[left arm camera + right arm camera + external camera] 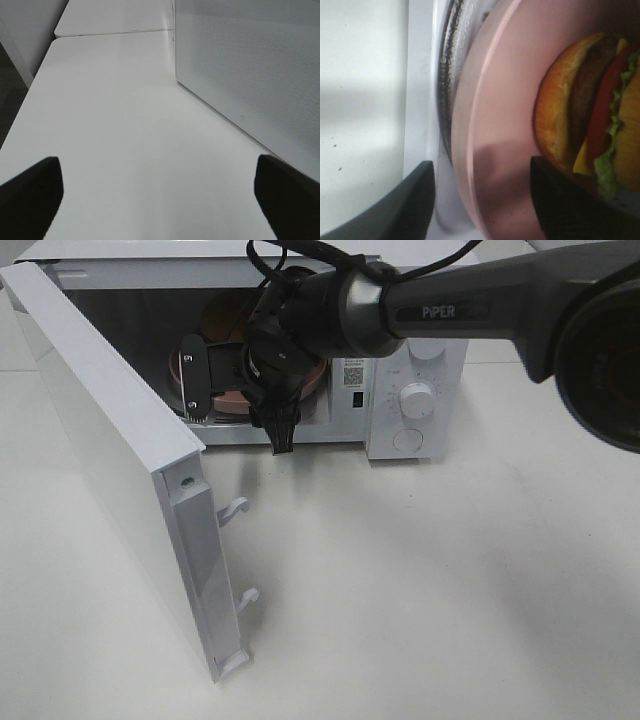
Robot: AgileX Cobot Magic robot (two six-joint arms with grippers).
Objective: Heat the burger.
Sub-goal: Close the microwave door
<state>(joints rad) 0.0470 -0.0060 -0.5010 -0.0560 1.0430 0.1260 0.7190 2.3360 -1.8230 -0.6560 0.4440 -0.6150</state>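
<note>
- Between the parted jaws of the right end effector (482,200) lies the rim of the pink plate (505,100); the grip looks released.
- Just beyond its tips, the burger (590,105) sits on that plate inside the microwave (420,390), so loading seems done.
- Remaining: pull the arm out, shut the door (110,440), turn the dial (417,400).
- Left end effector (157,200) is spread wide and empty beside the door.

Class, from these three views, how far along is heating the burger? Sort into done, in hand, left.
Done: the microwave door stands open, and the burger on its pink plate sits inside the microwave. In hand: the right end effector straddles the plate's rim, jaws apart, not clamping. Left: pull that arm out, shut the door, set the dial.
</note>
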